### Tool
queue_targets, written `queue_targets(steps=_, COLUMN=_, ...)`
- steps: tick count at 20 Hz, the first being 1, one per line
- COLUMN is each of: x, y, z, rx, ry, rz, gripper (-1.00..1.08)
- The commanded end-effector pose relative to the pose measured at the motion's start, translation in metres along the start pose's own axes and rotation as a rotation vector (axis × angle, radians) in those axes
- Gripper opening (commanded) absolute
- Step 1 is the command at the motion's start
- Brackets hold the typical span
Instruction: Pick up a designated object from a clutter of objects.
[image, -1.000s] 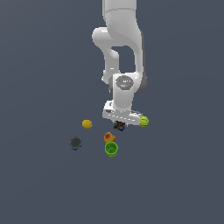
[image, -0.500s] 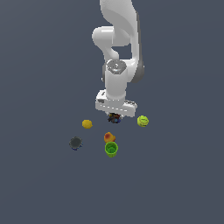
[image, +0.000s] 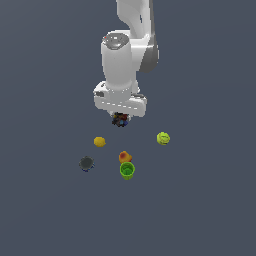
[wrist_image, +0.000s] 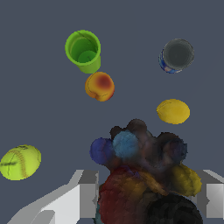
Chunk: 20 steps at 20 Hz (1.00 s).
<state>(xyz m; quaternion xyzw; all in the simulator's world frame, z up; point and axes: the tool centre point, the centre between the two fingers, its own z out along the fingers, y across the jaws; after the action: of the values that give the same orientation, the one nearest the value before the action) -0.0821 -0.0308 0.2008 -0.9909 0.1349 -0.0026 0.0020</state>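
Lifted higher, black lump (image: 120, 120) clears the clutter (image: 126, 160).

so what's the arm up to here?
The gripper is shut on the black multicoloured lump and holds it up off the floor, apart from the rest of the clutter. Left below are the yellow ball, the yellow-green ball, the orange-red lump right beside the green cup, and the dark grey round piece.
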Motion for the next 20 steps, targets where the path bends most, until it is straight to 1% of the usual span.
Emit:
queue_targets(steps=1, x=-0.001, y=0.013, z=-0.024, rx=0.001, ry=0.0, rz=0.0, gripper=-1.0)
queue_targets(steps=11, x=-0.001, y=0.061, z=-0.111, rx=-0.001, ry=-0.003, rz=0.0, gripper=-1.0)
queue_targets(steps=16, x=0.0, y=0.078, z=-0.143, rx=-0.003, ry=-0.004, rz=0.0, gripper=-1.0)
queue_targets(steps=20, x=0.002, y=0.088, z=-0.16, rx=-0.003, ry=-0.004, rz=-0.001, gripper=-1.0)
